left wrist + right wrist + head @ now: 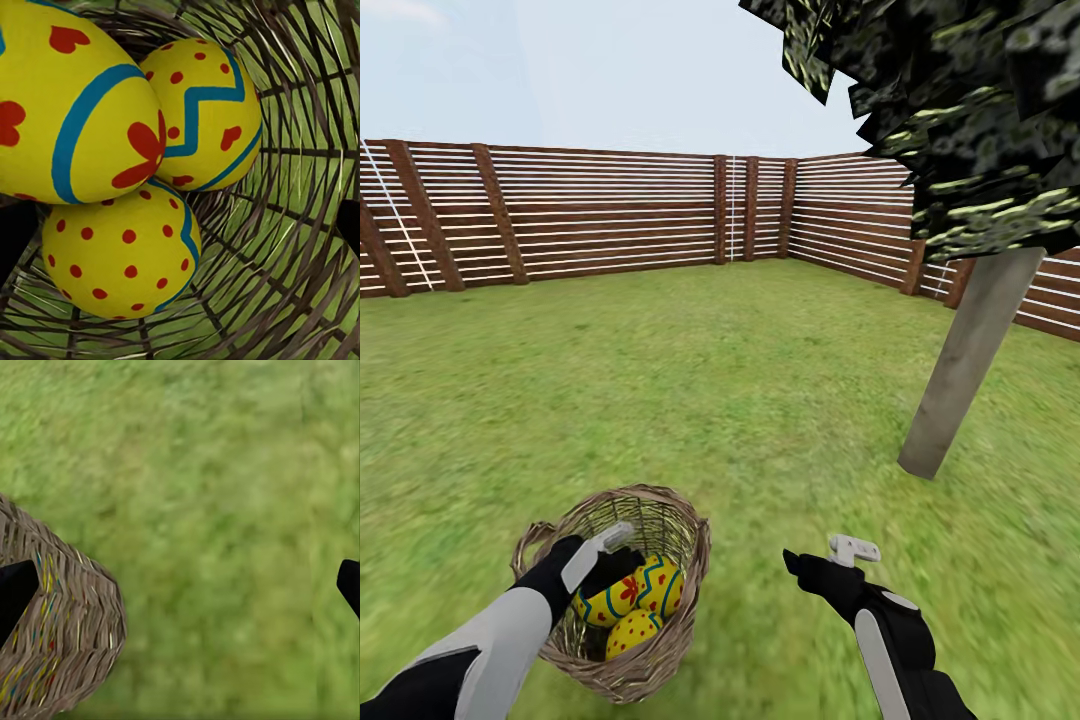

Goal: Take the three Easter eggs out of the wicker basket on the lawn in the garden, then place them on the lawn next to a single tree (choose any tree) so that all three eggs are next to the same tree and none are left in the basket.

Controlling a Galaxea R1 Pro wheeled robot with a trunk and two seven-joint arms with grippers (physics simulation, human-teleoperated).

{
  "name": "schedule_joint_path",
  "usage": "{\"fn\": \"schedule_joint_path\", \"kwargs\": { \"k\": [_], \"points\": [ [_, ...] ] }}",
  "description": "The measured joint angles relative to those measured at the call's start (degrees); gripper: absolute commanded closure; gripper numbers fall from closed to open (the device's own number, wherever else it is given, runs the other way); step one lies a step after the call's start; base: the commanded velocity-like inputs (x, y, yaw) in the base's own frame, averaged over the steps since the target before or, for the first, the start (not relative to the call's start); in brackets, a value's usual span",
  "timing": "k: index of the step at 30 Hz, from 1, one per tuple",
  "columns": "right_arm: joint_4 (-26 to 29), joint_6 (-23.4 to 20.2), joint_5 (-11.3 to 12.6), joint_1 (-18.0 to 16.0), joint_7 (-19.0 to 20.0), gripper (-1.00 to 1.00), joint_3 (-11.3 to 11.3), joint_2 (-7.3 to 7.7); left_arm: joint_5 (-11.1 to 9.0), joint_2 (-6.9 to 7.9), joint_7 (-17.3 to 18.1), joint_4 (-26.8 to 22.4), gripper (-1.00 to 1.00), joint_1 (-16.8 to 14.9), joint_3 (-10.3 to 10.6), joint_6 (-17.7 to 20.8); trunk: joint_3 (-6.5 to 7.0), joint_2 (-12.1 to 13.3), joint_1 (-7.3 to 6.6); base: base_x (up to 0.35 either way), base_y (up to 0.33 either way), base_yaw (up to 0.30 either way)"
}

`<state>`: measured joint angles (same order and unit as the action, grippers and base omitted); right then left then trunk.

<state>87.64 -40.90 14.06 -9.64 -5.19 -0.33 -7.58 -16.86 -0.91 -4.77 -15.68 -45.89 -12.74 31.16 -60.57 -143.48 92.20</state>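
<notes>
All 3 Easter eggs (pixel 630 601) are seen inside the wicker basket (pixel 660 520), entered by the left gripper (pixel 603 560), fingers apart; the right gripper (pixel 815 560) is held spread over the lawn (pixel 740 400).

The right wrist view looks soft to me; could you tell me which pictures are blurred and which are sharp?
Right wrist view: the lawn is smeared and the wicker basket soft. Left wrist view: the Easter eggs and the weave are crisp. Head view: the fence is sharp, the grass near the right hand blurred.

Yellow eggs (pixel 112 255) (blue zigzags, red dots); brown-tan basket (pixel 660 520).
</notes>
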Motion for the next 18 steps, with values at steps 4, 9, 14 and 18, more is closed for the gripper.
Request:
{"fn": "schedule_joint_path", "kwargs": {
  "k": [4,9,14,18],
  "points": [
    [0.0,0.0,0.0,0.0,0.0,-1.0,0.0,0.02,0.0,0.4,-0.12,-0.02,-1.0,-0.03,-0.18,-0.22,-0.22,-0.01,0.03,0.0,0.0,0.0],
    [0.0,0.0,0.0,0.0,0.0,-1.0,0.0,0.04,-0.04,0.74,-0.2,-0.15,-1.0,-0.06,-0.32,-0.43,-1.32,-0.08,0.16,0.0,0.0,0.0],
    [-0.15,0.0,0.0,0.0,0.0,-1.0,0.0,0.01,-0.06,0.82,-0.35,-0.24,-1.0,-0.07,-0.48,-1.77,-1.33,-0.08,0.15,0.0,0.0,0.0],
    [-0.69,0.04,0.0,0.0,0.08,-1.0,0.05,0.02,-0.08,0.83,-0.53,-0.24,-1.0,-0.09,-0.55,-2.81,-1.33,-0.08,0.15,0.0,0.0,0.0]
  ]
}}
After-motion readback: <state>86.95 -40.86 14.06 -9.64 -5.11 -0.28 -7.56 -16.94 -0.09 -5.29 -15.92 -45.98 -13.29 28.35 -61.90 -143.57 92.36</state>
